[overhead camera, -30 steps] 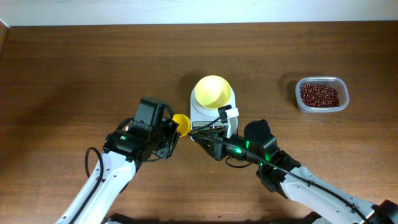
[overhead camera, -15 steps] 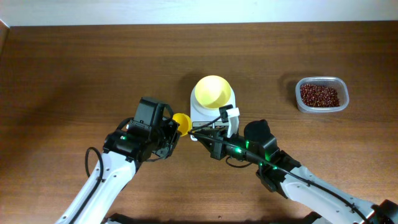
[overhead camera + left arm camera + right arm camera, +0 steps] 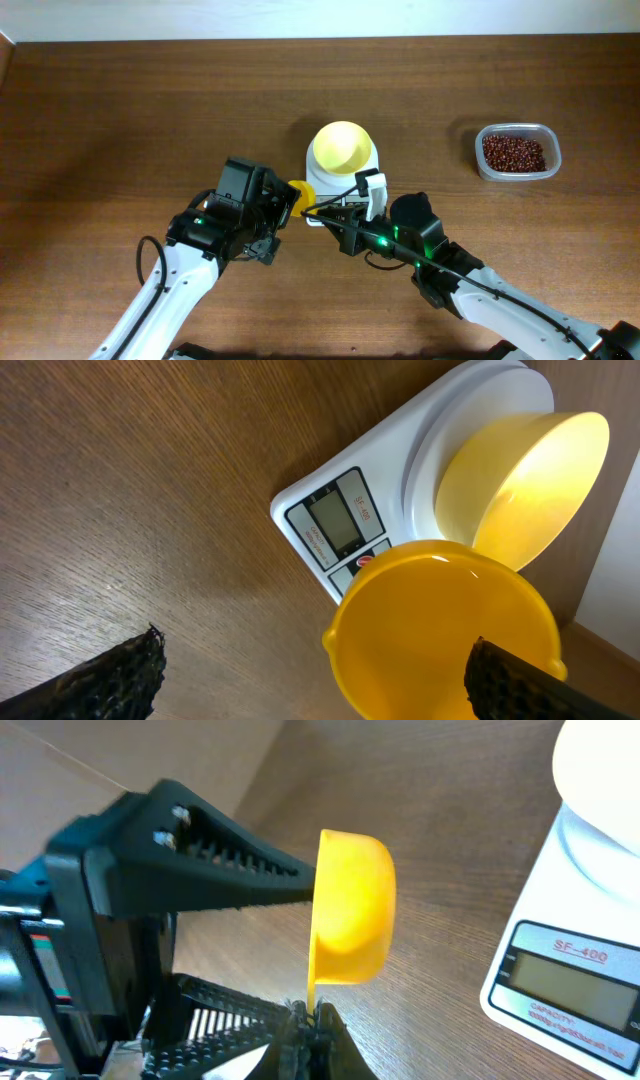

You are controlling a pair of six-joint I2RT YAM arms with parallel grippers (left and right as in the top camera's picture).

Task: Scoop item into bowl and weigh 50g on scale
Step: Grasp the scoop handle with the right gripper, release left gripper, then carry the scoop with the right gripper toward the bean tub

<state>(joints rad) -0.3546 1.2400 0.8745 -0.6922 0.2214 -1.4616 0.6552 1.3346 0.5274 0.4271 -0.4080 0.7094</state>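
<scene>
Starting on the left: left gripper spread wide open, fingers either side of the scoop, just let go of it. Looks like a mid-air handoff. Scoop empty, hanging right by the front corner of the scale.

Right gripper pinched shut on the thin handle, just a tip grip.

Risky bit, imo: letting go on the left with just a tip grip on the right = dropped scoop, or scoop twisted out of that grip. Could also bump the scale or nudge the bowl sitting empty on top of it and throw off the reading.

Way over right, beans all in the tub, well apart from the rest, none weighed so far. Long carry ahead, easy to spill.
</scene>
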